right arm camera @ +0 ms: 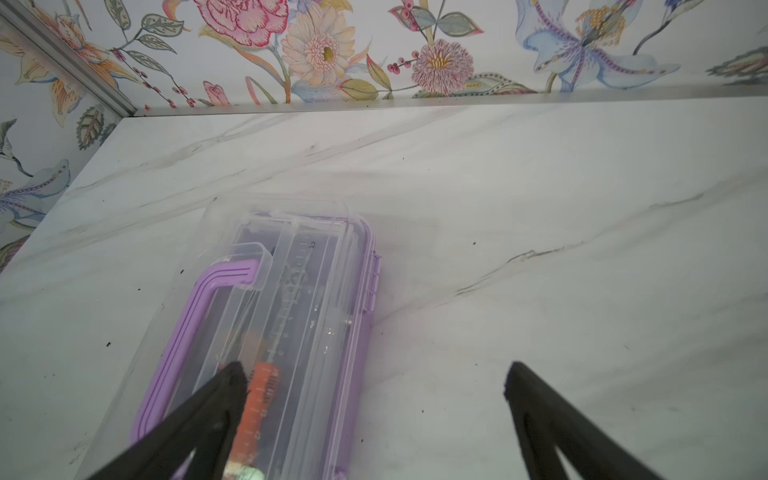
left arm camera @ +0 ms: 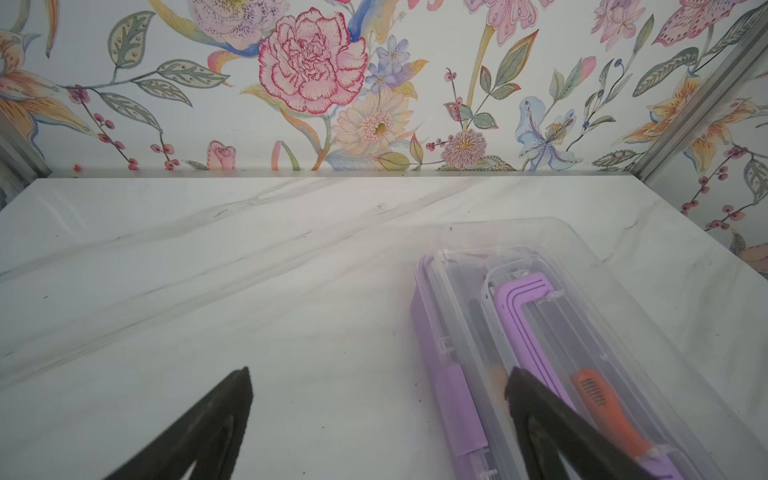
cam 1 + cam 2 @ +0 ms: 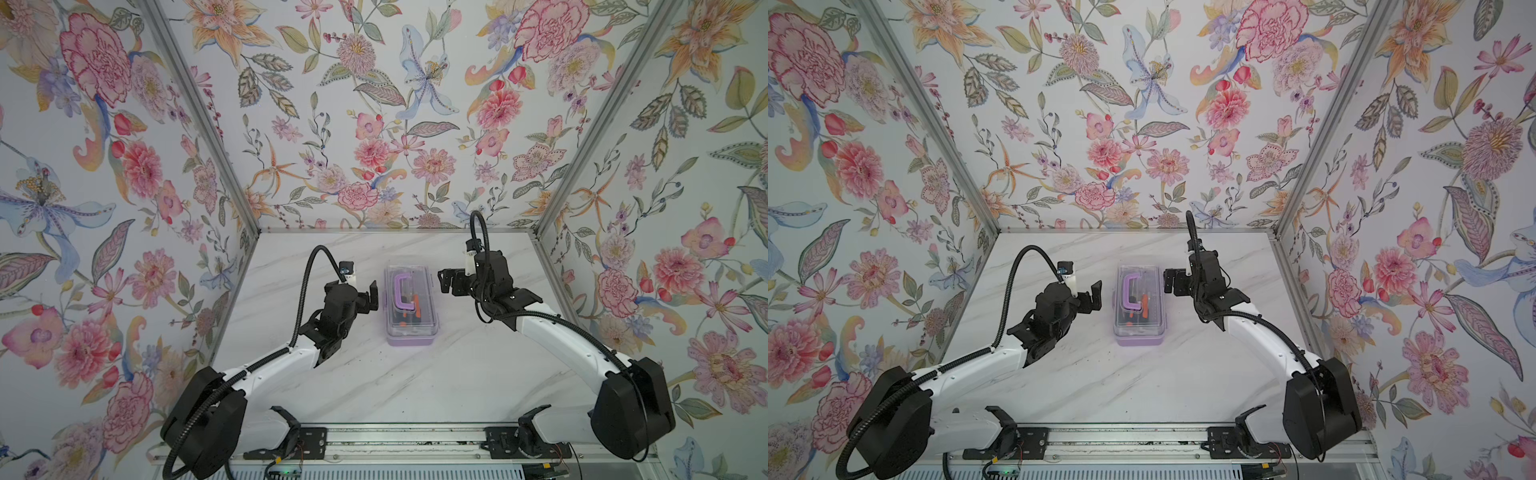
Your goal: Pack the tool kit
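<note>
tool kit (image 3: 411,305) between both parted jaws

The box (image 3: 411,341) is lilac plastic, smooth and dull. Its lid (image 2: 623,332) is clear, shiny plastic, and the purple handle (image 1: 232,274) on it has thin raised lines. An orange tool (image 2: 602,407) inside has a ribbed grip. The table (image 3: 415,386) looks like smooth white marble. The walls (image 3: 374,124) wear flat flower paper, with silver metal bars (image 3: 202,116) at the corners. The left gripper (image 2: 380,370) has dull black fingers (image 2: 216,424). The arm shells (image 3: 557,332) are shiny white plastic.
</note>
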